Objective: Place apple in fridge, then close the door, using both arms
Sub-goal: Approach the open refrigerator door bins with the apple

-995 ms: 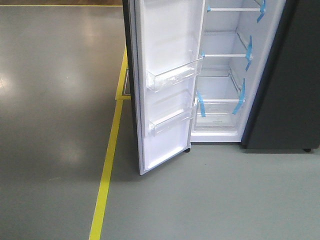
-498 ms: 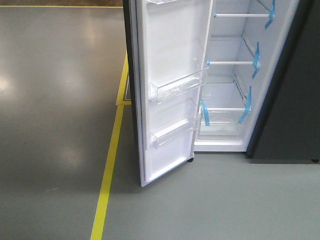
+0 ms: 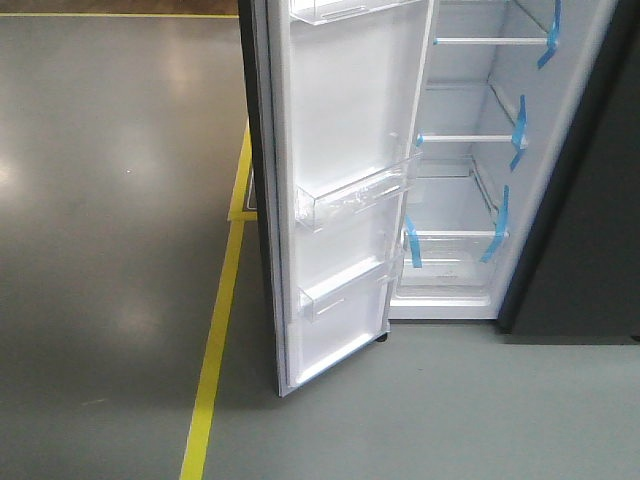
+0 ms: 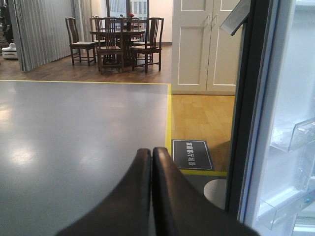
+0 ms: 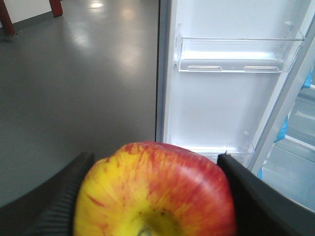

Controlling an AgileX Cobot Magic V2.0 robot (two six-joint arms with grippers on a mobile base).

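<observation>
A red and yellow apple (image 5: 157, 191) fills the bottom of the right wrist view, with my right gripper (image 5: 153, 196) shut on it, one black finger on each side. Ahead of it stands the white inside of the open door (image 5: 221, 103) with its clear bins. In the front view the door (image 3: 340, 190) stands wide open, and the fridge (image 3: 470, 160) shows white walls and shelves edged with blue tape. My left gripper (image 4: 151, 162) is shut on nothing, left of the door's dark edge (image 4: 248, 98). Neither arm shows in the front view.
A yellow floor line (image 3: 215, 350) runs along the grey floor left of the door. A dark floor sign (image 4: 192, 155) and a wooden floor patch lie beyond the left gripper. Chairs and a table (image 4: 118, 42) stand far back. A dark fridge side (image 3: 590, 230) is at right.
The fridge and door have shifted lower and slightly right in the front view and look larger; an upper door bin has come into view at the top.
</observation>
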